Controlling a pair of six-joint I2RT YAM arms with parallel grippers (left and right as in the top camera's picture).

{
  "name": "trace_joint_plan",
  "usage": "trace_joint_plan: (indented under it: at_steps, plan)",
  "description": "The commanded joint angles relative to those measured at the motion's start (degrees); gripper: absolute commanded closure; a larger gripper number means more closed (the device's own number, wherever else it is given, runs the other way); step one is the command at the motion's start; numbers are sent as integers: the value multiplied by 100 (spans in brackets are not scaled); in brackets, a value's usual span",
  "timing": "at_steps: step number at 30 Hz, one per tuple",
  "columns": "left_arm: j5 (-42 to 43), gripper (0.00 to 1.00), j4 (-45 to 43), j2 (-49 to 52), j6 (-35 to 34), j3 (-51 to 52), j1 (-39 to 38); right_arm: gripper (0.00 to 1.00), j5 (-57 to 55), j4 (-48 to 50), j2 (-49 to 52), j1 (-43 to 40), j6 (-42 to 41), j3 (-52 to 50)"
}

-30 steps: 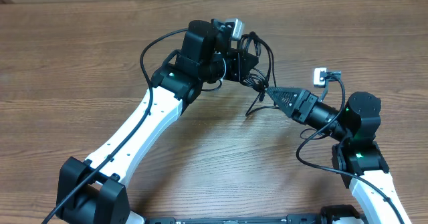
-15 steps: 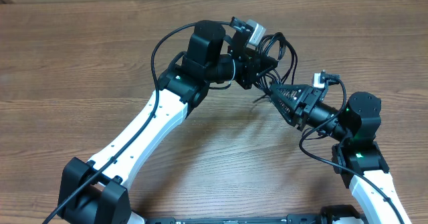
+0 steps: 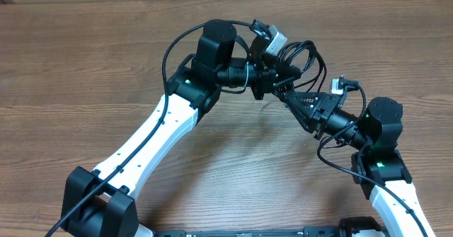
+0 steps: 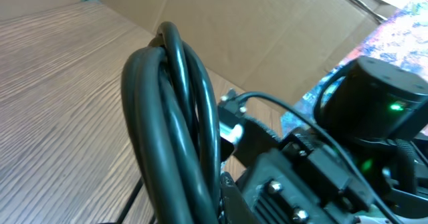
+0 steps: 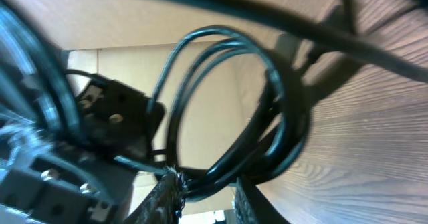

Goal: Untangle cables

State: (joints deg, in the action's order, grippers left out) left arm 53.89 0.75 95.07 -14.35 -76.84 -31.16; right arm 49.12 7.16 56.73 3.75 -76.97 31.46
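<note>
The cables [image 3: 308, 53] are a bunch of thin black loops lifted off the table, right of centre in the overhead view. My left gripper [image 3: 276, 76] is shut on the bunch from the left. In the left wrist view the looped cables [image 4: 175, 117] fill the middle, with the right arm's black body just behind them. My right gripper [image 3: 292, 98] comes in from the lower right and meets the bunch under the left gripper. In the right wrist view a few strands of the cables [image 5: 271, 90] pass between the right gripper's [image 5: 207, 181] fingers, which are closing on them.
The wooden table [image 3: 85, 60] spreads out to the left and in front. A cardboard wall [image 4: 267, 30] stands behind the table. Each arm's own thicker black wire [image 3: 170, 49] arcs over its wrist, close to the held bunch.
The left gripper has carried the cable bunch to the right and turned it. The right gripper has stayed in place and its jaws have narrowed onto strands.
</note>
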Motion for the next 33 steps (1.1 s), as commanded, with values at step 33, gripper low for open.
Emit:
trace_joint_plan:
  at_steps: [33]
  plan:
    - [-345, 96, 61, 17, 116, -20, -560, 96, -83, -83, -66, -7, 323, 76]
